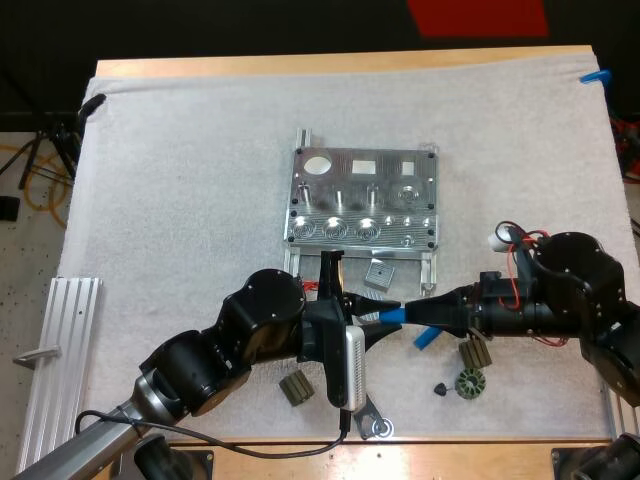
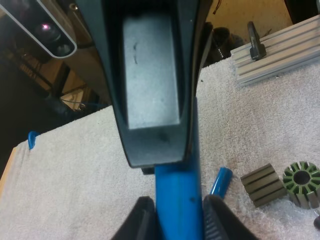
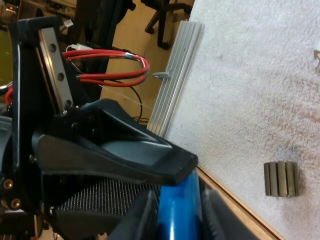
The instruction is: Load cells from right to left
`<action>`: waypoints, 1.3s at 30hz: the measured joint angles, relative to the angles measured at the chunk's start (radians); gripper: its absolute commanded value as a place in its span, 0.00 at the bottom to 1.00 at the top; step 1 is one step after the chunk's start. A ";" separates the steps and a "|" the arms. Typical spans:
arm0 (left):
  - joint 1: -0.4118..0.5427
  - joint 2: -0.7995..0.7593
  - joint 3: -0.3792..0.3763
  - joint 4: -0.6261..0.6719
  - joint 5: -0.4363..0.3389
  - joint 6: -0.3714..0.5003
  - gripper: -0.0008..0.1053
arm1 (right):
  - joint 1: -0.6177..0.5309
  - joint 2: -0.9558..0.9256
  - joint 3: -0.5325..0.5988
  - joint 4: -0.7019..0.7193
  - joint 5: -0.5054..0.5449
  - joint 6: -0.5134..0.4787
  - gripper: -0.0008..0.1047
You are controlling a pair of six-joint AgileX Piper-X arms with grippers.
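Note:
The metal fixture lies mid-mat with round pockets along its near row. Just in front of it my two grippers meet tip to tip on one blue cylinder. My left gripper presses on one end of the cylinder from both sides. My right gripper is clamped on the other end. A second blue cylinder lies on the mat close by.
Dark slotted parts and a small black piece lie near the mat's front edge. A small grey block sits below the fixture. An aluminium rail lies at the left edge.

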 measured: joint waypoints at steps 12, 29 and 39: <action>0.000 0.000 0.000 0.000 0.000 -0.019 0.31 | 0.000 0.000 0.000 0.000 0.002 -0.060 0.09; 0.000 -0.160 0.000 0.002 -0.126 -0.286 0.62 | 0.000 0.000 0.000 0.000 0.033 -0.192 0.09; 0.000 -0.306 0.000 0.164 -0.372 -0.493 0.62 | 0.000 0.000 0.000 0.035 0.115 -0.272 0.09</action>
